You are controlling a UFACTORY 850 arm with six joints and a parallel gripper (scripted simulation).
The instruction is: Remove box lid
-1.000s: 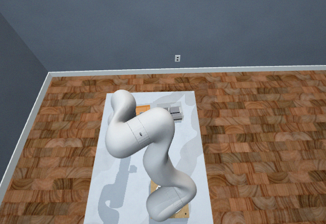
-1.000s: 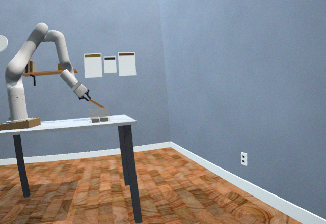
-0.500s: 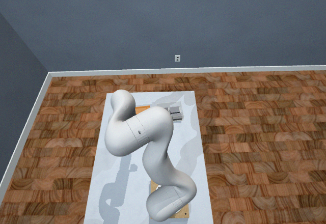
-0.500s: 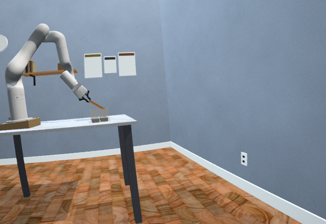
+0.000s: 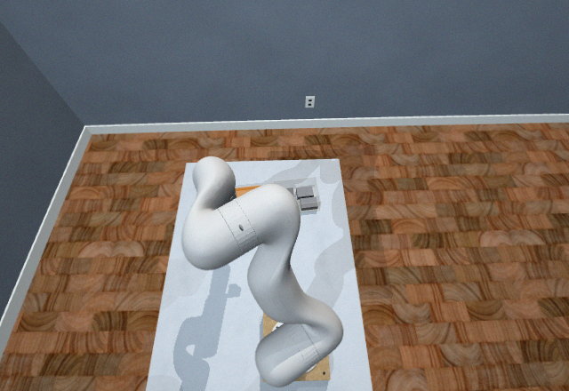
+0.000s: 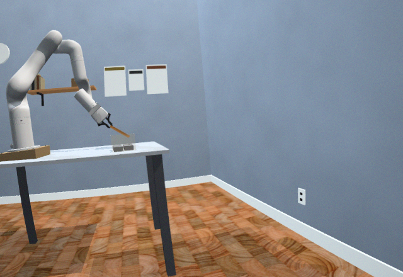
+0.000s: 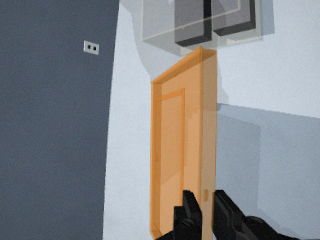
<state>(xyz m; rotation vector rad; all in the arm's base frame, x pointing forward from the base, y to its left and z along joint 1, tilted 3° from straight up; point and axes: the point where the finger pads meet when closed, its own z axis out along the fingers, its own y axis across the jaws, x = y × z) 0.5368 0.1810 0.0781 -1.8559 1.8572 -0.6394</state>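
We find no readable text, numbers or brand marks anywhere; the three wall sheets [image 6: 135, 80] on the far wall carry only coloured header bars, with no legible lettering.
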